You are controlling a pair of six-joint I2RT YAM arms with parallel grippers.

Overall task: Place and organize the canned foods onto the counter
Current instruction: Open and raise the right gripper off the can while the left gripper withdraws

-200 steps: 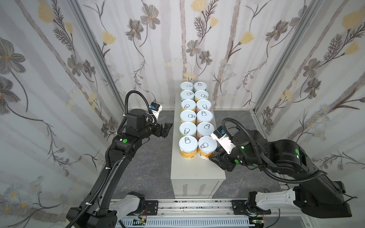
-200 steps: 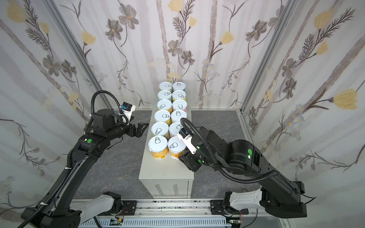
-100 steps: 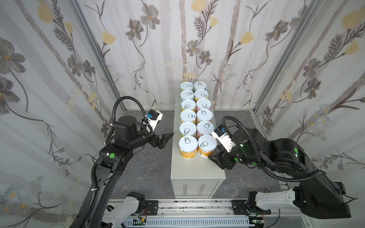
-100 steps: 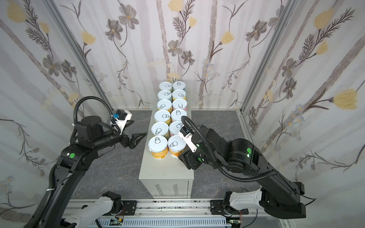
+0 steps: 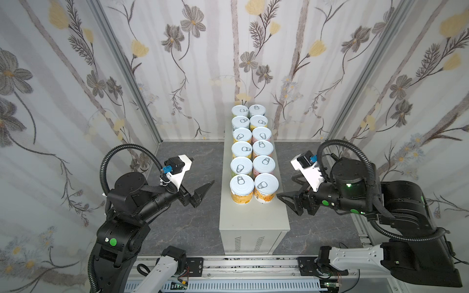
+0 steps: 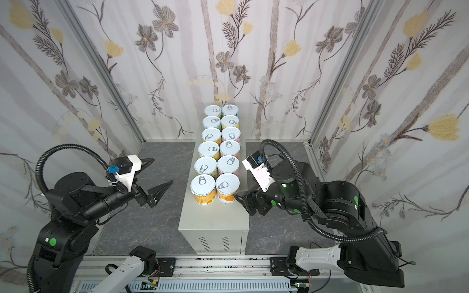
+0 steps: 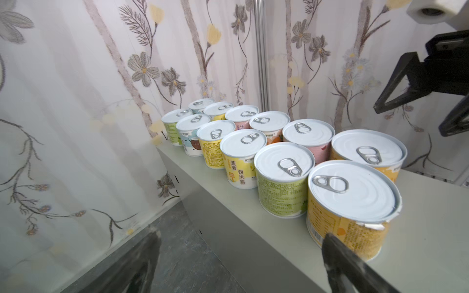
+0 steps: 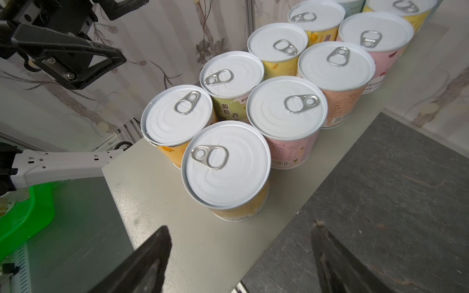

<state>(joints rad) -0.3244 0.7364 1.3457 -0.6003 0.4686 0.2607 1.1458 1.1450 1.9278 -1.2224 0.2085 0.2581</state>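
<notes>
Several canned foods with white pull-tab lids stand upright in two rows along the counter [image 5: 253, 218], a pale grey-beige box seen in both top views [image 6: 215, 215]. The two nearest cans are orange-yellow [image 5: 241, 189] [image 5: 266, 188]. My right gripper [image 5: 284, 186] hangs open just right of the counter's edge, a short gap from the nearest can [image 8: 225, 165]; nothing is between its fingers [image 8: 162, 236]. My left gripper [image 5: 203, 170] is open over the floor left of the counter, level with the front can [image 7: 352, 192], and holds nothing.
Dark marbled floor [image 5: 190, 223] lies on both sides of the counter. Floral walls close in the back and sides. A metal rail [image 5: 241, 266] with both arm bases runs along the front. A green basket [image 8: 22, 218] shows low in the right wrist view.
My right gripper has opened wider beside the front right can and risen a little. My left arm has pulled away from the counter toward the left and front.
</notes>
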